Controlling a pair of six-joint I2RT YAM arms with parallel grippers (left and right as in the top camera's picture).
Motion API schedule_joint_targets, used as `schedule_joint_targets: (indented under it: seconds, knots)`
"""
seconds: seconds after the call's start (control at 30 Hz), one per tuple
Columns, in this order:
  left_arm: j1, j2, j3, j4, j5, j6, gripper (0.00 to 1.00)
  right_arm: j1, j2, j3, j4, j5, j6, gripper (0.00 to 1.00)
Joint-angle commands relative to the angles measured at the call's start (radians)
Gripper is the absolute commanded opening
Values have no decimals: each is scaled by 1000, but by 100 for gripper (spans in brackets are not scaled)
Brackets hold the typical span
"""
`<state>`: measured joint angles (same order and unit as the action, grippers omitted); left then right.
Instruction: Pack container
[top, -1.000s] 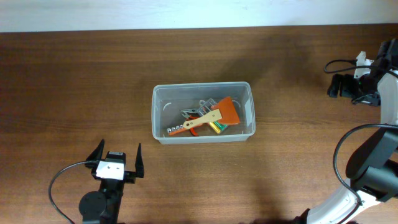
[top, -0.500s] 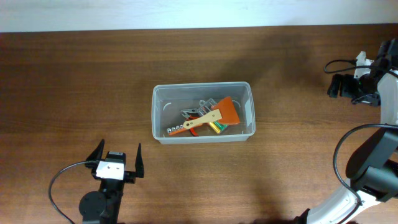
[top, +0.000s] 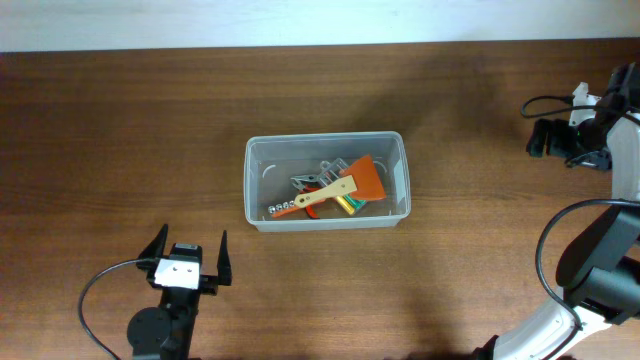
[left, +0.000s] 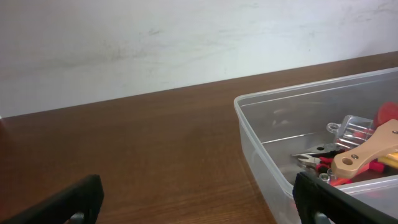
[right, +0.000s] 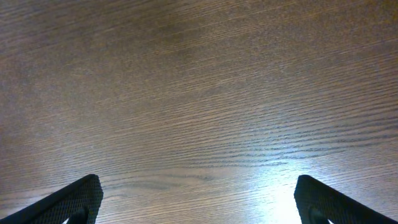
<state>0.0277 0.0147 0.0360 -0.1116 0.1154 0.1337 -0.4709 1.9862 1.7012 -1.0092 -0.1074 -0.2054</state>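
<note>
The container (top: 254, 176) is a clear plastic tub in the middle of the table. It holds an orange scraper with a wooden handle (top: 358, 180), pliers, a small clear case and other tools. In the left wrist view its near corner (left: 249, 124) and the tools (left: 360, 155) show at the right. My left gripper (top: 188, 248) is open and empty at the front left, below the tub's left end. My right gripper (top: 540, 138) is at the far right edge, its fingers wide apart over bare wood (right: 199, 199).
The brown wooden table (top: 120, 130) spreads around the tub. A white wall (left: 155, 37) runs along the far edge. A black cable (top: 545, 103) loops by the right arm.
</note>
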Motion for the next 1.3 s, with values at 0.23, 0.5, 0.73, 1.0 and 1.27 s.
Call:
schedule_joint_targets:
  seconds: [0.23,0.5,0.73,1.0,1.27]
  knots:
    - [6,-10,-10,6,7,-6,99,-1,1,-3,23,9,-9,99]
    - [6,-10,-10,6,7,-6,99,-1,-3,-3,86,30,-11,99]
    - [6,-10,-10,6,8,-6,99,5,-141,-3,142,20,-10,99]
    - [6,-10,-10,6,7,-6,99,127,-586,-245,544,22,-10,99]
    - [6,-10,-10,6,7,-6,99,328,-1059,-671,807,22,-10,99]
